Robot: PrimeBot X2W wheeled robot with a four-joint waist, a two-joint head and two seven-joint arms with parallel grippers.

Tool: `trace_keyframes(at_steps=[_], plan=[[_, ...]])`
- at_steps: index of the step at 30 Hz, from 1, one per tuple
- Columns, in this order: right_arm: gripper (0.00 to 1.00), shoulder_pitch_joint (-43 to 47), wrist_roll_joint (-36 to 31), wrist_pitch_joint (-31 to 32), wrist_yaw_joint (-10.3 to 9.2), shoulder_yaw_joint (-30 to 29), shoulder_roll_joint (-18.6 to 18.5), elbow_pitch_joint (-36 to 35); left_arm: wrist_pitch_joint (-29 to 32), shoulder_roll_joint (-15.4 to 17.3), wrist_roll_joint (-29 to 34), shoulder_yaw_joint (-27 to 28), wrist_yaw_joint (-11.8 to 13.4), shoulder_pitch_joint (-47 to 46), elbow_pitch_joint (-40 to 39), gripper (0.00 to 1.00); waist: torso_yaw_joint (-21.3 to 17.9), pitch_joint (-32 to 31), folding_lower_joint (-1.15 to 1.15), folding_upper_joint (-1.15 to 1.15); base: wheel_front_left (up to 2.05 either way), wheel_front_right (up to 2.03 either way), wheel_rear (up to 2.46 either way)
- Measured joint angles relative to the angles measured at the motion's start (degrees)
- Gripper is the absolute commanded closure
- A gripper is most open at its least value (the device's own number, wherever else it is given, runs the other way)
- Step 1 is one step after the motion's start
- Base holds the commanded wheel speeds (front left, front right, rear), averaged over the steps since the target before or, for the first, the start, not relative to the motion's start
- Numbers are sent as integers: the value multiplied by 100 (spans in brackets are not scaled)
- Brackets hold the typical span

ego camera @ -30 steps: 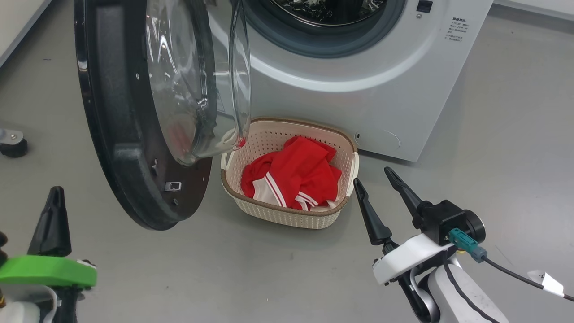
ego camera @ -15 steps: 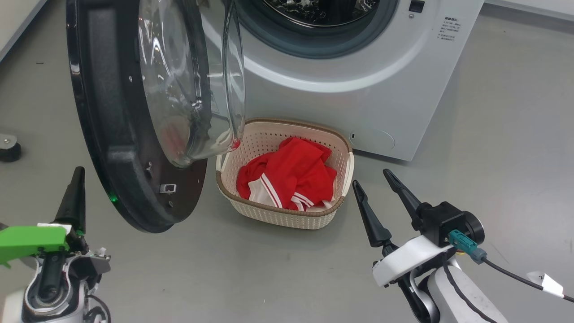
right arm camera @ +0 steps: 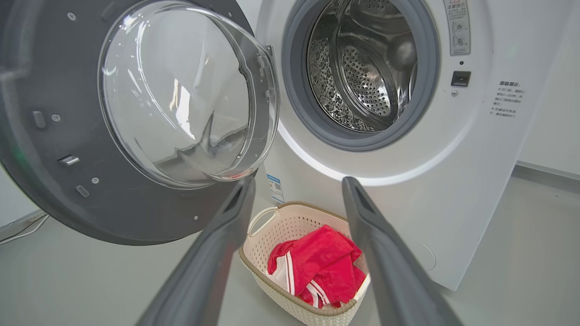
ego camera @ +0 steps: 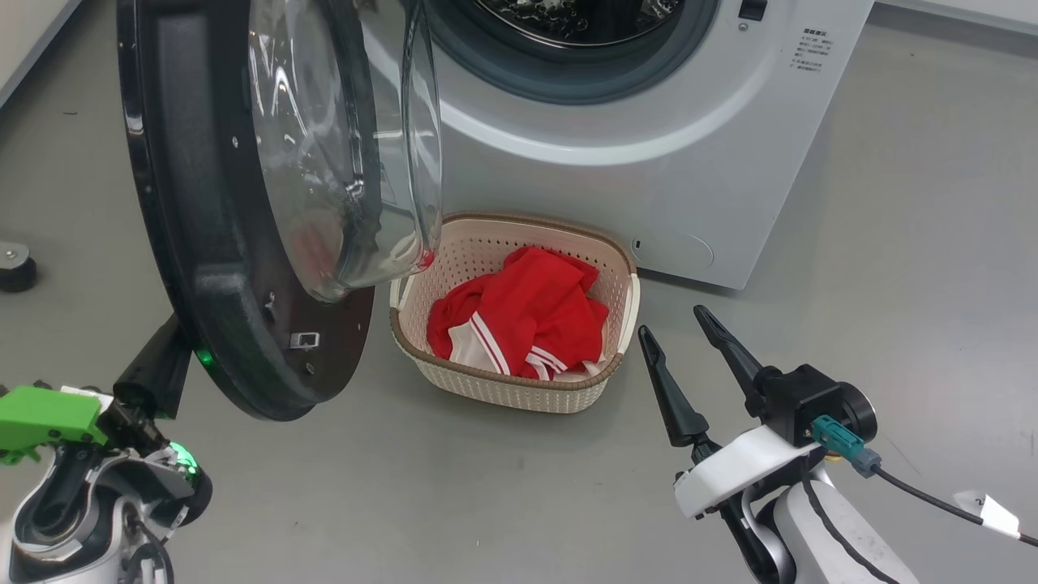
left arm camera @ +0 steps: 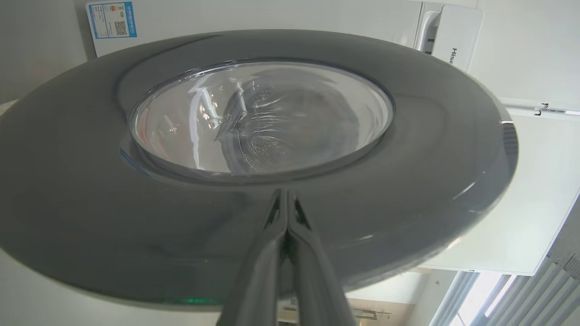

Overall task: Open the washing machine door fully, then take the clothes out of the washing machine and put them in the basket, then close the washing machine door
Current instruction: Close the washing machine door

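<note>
the left wrist view alone gives the door's (left arm camera: 430,172) outer face, the left gripper (left arm camera: 286,194) pressed shut with its tips close to the rim, plus a blue qr label (left arm camera: 111,19) and the letters "hise" (left arm camera: 454,56). the right wrist view looks into the washer's (right arm camera: 453,190) steel drum (right arm camera: 362,68). the right gripper (right arm camera: 297,182) is spread wide, holding nothing. the red clothes (right arm camera: 321,262) lie in the basket (right arm camera: 294,226) before the washer.

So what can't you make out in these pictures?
- Whether the left gripper touches the washing machine door: head view, the door hides its tips.
- Warning print on the washing machine: head view, too small.
- Drum top: head view, cut off by the top edge.
</note>
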Motion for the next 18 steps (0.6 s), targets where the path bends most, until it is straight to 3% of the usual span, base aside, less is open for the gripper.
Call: trace_keyframes(at_steps=[18], plan=[[0,-13,-10,0,1,118,5,2,616,47,-294,-197,249,133,-491,100,-242,85,0,0,0,0,0]])
